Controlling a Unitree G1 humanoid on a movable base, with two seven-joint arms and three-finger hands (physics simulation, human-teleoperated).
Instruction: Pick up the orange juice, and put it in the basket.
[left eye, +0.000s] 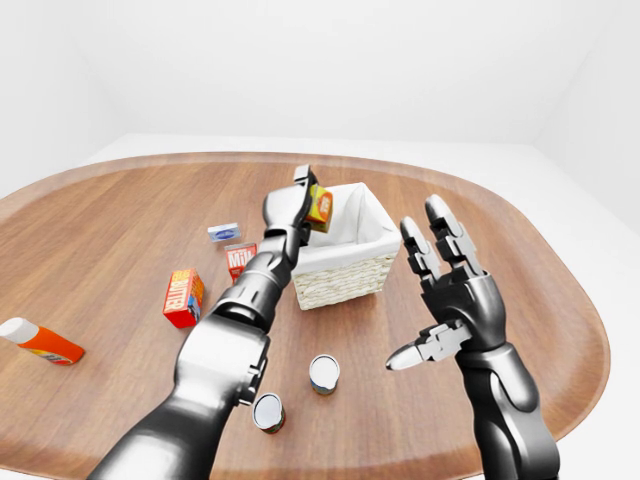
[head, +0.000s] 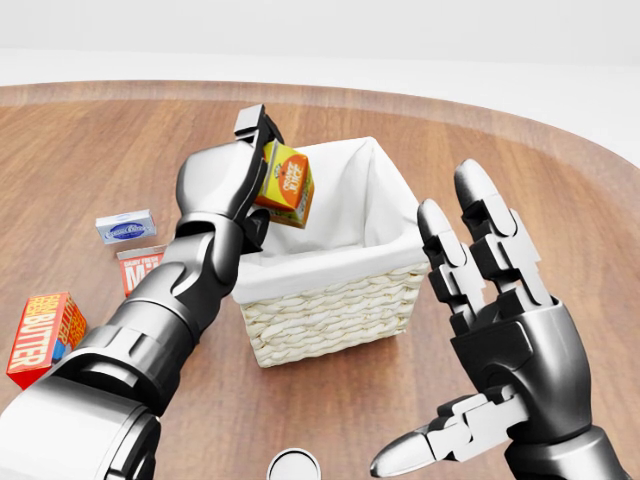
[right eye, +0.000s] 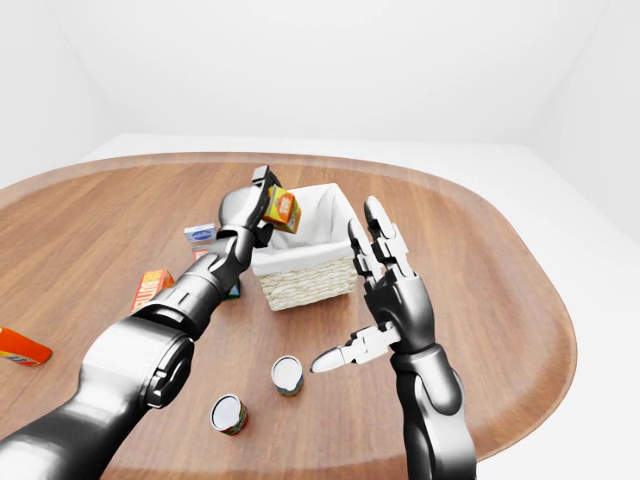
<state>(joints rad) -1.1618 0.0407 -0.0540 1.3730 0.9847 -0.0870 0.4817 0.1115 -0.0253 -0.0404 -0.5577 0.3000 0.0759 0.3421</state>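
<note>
The left hand (head: 235, 180) has its fingers closed round the orange juice (head: 284, 184), a small orange and yellow carton held tilted in the air over the left rim of the basket (head: 330, 318), above its white cloth lining. The basket, woven and pale, stands near the middle of the wooden worktop (left eye: 520, 300). The right hand (head: 500, 330) is raised to the right of the basket, palm turned inward, its fingers spread wide and holding nothing. In the left-eye view, a butter box (left eye: 184, 297), a milk carton (left eye: 240, 259) and a small blue and white box (left eye: 224, 232) lie left of the basket, a red and white bottle (left eye: 40, 341) lies near the left edge, and two cans (left eye: 323, 373) stand toward the bottom.
</note>
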